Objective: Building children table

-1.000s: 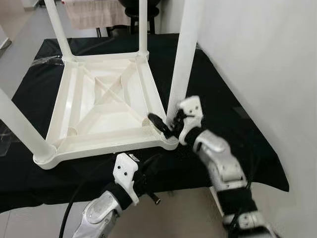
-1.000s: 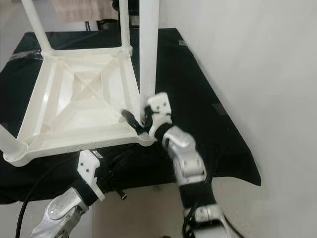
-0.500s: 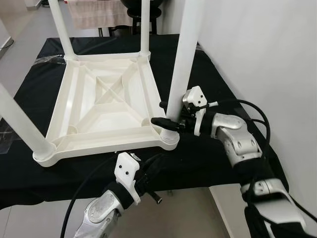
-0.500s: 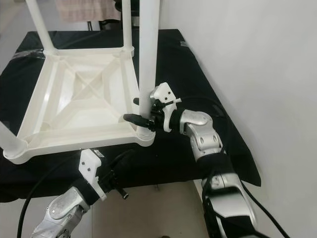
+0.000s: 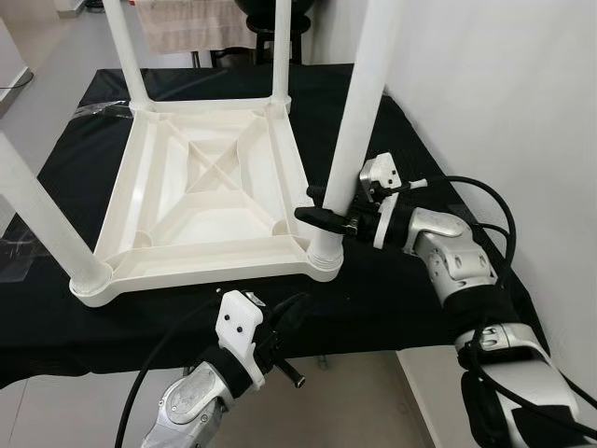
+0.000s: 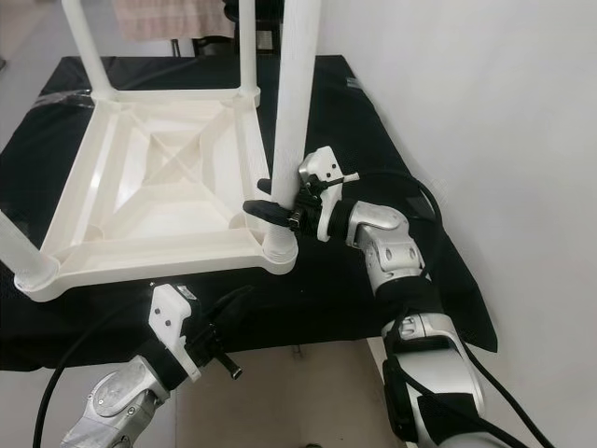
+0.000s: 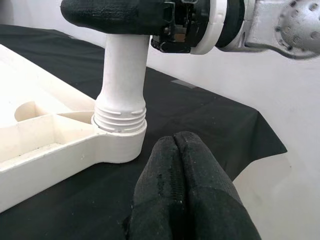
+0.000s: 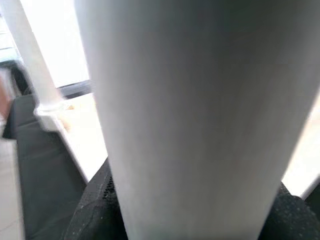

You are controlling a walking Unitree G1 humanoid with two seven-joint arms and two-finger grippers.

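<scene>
Right claw (image 5: 326, 207) is clamped around the near-right table leg (image 5: 359, 121) just above its threaded collar, one black finger on each side of the white tube. That leg stands upright in the corner socket of the upturned white plastic tabletop (image 5: 201, 201), which lies ribbed underside up on the black-draped counter (image 5: 410, 168). Three more legs rise from the other corners.

Left claw (image 7: 181, 165) is held at the counter's front edge, its fingers pressed together on nothing, aimed at the same corner.

The leg looks like hollow moulded plastic: light, stiff and smooth, so I'd expect it to slip under a loose grip when twisted. Low down near the collar seems the best hold, since a grip higher up would lever the socket sideways. The tabletop looks light enough to skate on the cloth, so it may want bracing.

Room is tight on the right, where a white wall (image 5: 504, 93) runs close beside the counter and the elbow. The corner sits near the counter's front edge; the open space is to the left and over the tabletop.
</scene>
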